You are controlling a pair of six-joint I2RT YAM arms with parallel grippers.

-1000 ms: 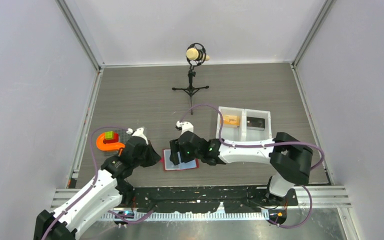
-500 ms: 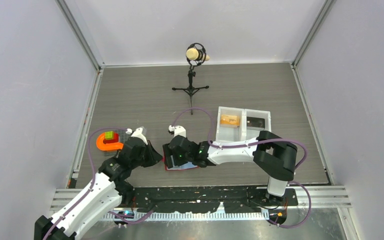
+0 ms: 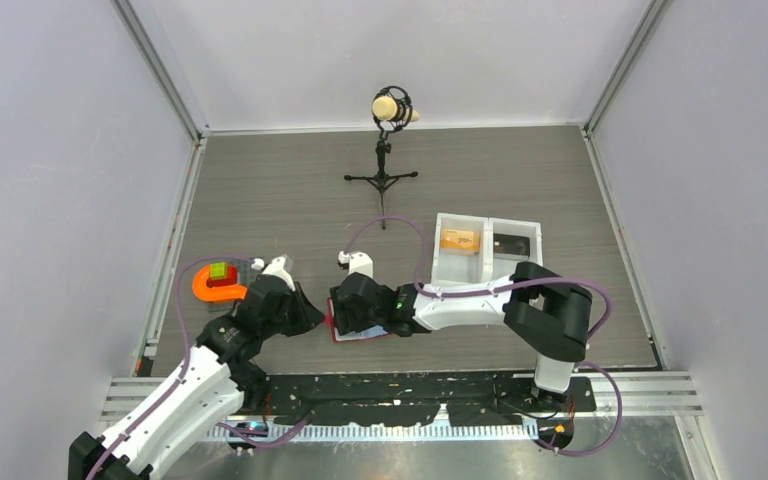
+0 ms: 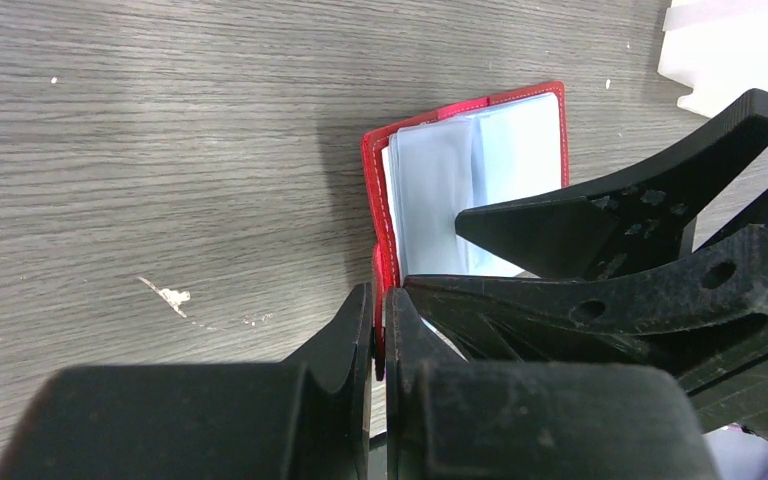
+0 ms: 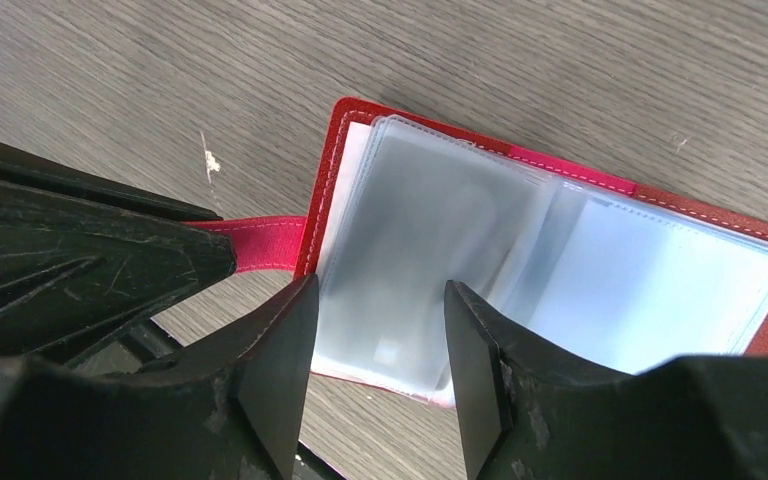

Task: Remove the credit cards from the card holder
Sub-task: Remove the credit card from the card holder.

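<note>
The red card holder [image 3: 363, 329] lies open on the table near the front, its clear sleeves [image 5: 600, 270] fanned out. My left gripper [image 4: 381, 320] is shut on the holder's red strap [image 5: 250, 245] at its left edge. My right gripper [image 5: 378, 340] hovers open over the left sleeve stack, one finger on each side of its near edge. A greyish credit card [image 5: 410, 250] shows faintly through that sleeve. In the top view the left gripper [image 3: 312, 315] and the right gripper [image 3: 345, 318] meet at the holder's left end and hide most of it.
A white two-compartment tray [image 3: 487, 221] stands behind and to the right, holding an orange block [image 3: 459, 239] and a dark flat item [image 3: 510, 245]. An orange ring with a green block [image 3: 215, 282] sits at the left. A microphone stand [image 3: 384, 165] is at the back.
My right gripper has slid left over the holder's left sleeves and its jaws have narrowed somewhat. The left gripper keeps its hold on the strap.
</note>
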